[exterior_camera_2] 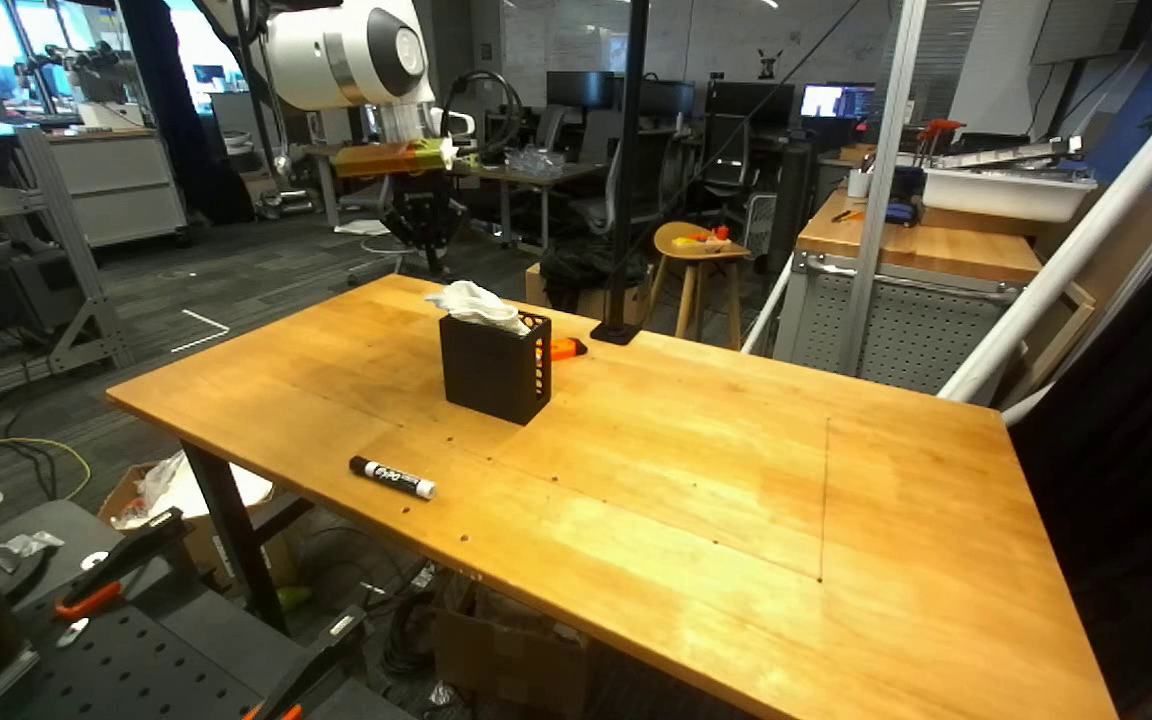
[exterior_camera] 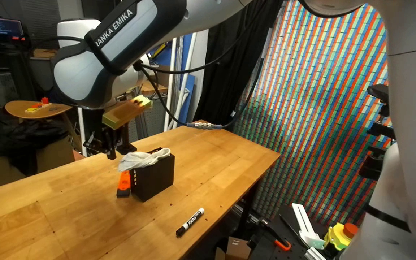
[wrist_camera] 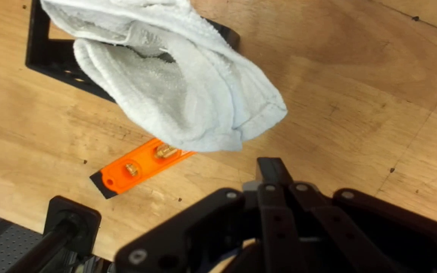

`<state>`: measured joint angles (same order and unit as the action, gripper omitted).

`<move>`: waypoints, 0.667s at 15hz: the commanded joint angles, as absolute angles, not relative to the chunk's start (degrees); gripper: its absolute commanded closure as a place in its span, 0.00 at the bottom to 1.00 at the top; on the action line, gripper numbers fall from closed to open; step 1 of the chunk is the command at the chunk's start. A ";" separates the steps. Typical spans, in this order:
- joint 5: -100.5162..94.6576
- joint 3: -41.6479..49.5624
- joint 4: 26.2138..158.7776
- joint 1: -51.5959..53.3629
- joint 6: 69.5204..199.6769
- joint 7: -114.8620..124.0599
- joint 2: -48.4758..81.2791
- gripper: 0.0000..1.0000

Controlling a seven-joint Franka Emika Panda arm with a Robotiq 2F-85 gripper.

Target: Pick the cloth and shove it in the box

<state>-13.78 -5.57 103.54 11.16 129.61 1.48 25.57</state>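
The white cloth [exterior_camera: 143, 160] lies crumpled over the open top of the black box [exterior_camera: 154, 182]. In both exterior views the cloth [exterior_camera_2: 476, 303] sits on the upper rim of the box [exterior_camera_2: 488, 370], partly hanging over one side. In the wrist view the cloth [wrist_camera: 203, 91] covers most of the box opening, and a corner of the box frame [wrist_camera: 38, 49] shows at the upper left. How much cloth is inside the box is hidden. My gripper [wrist_camera: 273, 165] is shut with its fingertips together and empty. The gripper [exterior_camera: 111, 155] is beside and above the cloth, apart from it.
An orange level [exterior_camera: 124, 182] lies on the table [exterior_camera_2: 696, 480] against or close beside the box, partly under the overhanging cloth in the wrist view. A black-and-white marker [exterior_camera: 190, 222] lies near the table edge. A black post base [exterior_camera_2: 616, 332] stands at the table edge.
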 commanded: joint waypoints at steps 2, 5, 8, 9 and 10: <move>-15.09 -5.06 106.37 10.78 131.70 -0.45 23.26 1.00; -14.80 -4.84 106.68 10.33 132.05 -0.73 23.64 1.00; -15.21 -4.44 107.03 10.20 132.48 -0.92 24.00 1.00; -15.15 -4.35 107.13 10.13 132.50 -1.10 24.05 1.00; -15.15 -4.25 107.28 10.11 132.64 -1.18 24.12 1.00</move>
